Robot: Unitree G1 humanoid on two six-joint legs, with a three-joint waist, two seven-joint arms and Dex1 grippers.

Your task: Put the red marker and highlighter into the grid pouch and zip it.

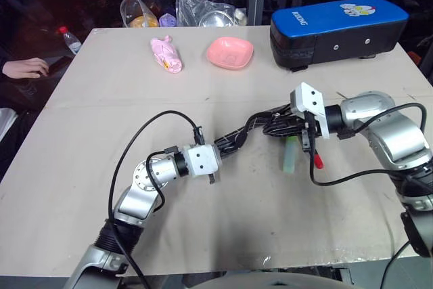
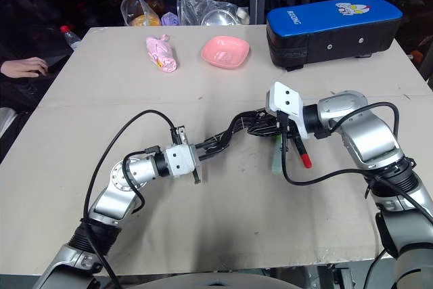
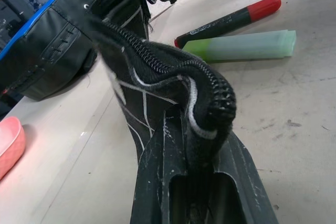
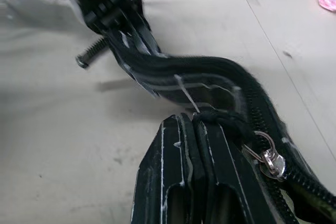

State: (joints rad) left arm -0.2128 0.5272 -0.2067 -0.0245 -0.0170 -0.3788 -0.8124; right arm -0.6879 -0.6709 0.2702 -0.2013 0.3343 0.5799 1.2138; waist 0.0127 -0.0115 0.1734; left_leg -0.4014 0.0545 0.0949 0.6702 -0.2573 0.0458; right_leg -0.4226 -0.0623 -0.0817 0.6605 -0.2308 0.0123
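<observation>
The grid pouch, black with white lines, hangs crumpled above the table between my two grippers. My left gripper is shut on the pouch's near end, fabric and zipper teeth bunched over the fingers. My right gripper is shut on the far end, beside the silver zipper pull. The pale green highlighter and the red marker lie side by side on the table below my right gripper. In the left wrist view the marker has a dark barrel and a red end, next to the highlighter.
A big blue-topped black case stands at the back right. A pink bowl and a pink bundle sit at the back centre, with plastic bags behind. A person's hand rests past the table's left edge.
</observation>
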